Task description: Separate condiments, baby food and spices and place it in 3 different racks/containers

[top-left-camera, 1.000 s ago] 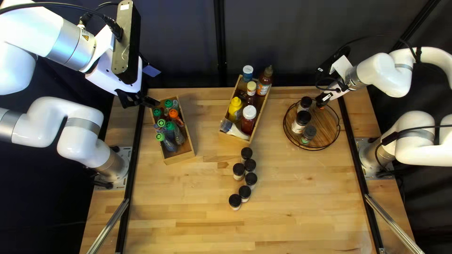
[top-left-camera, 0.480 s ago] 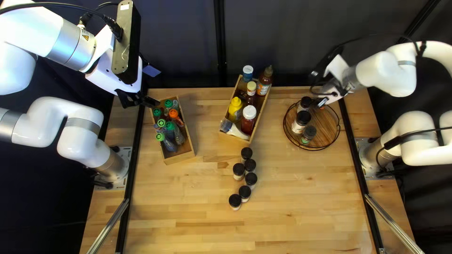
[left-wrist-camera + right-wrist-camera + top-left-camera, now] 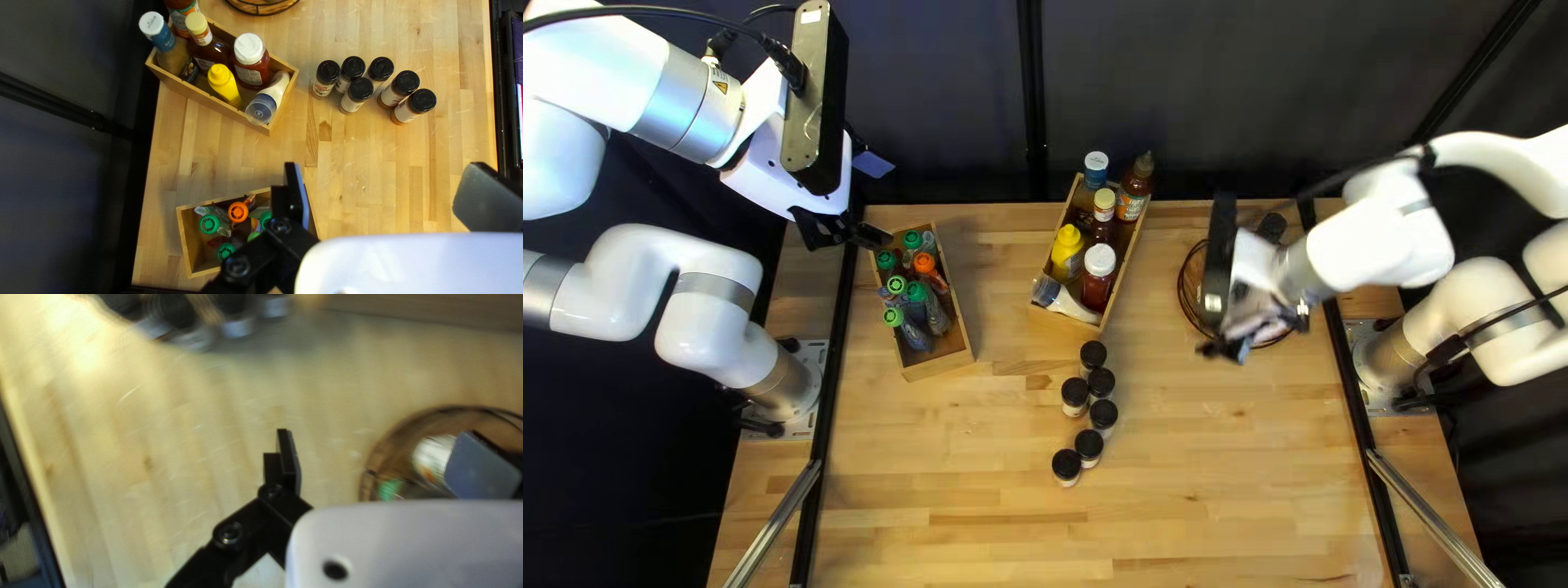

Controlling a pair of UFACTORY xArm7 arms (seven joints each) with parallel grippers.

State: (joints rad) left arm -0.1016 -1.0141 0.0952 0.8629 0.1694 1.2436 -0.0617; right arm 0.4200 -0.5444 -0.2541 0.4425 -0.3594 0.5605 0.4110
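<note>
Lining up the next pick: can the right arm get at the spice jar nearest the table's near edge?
Probably yes: its jaws are open and empty, and only tabletop lies between them and that jar, which stands upright. The neighbouring jar is close, so they could nudge it.

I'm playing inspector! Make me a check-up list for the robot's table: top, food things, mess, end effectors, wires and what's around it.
surface: pale wooden tabletop
job's things: six black-capped jars on the wood; bottles in one box; green- and orange-capped packs in another; at least one jar in the round tray
clutter: nothing seen
grippers: left end effector and right end effector open
cables: black, on both arms
surroundings: dark curtain behind
</note>
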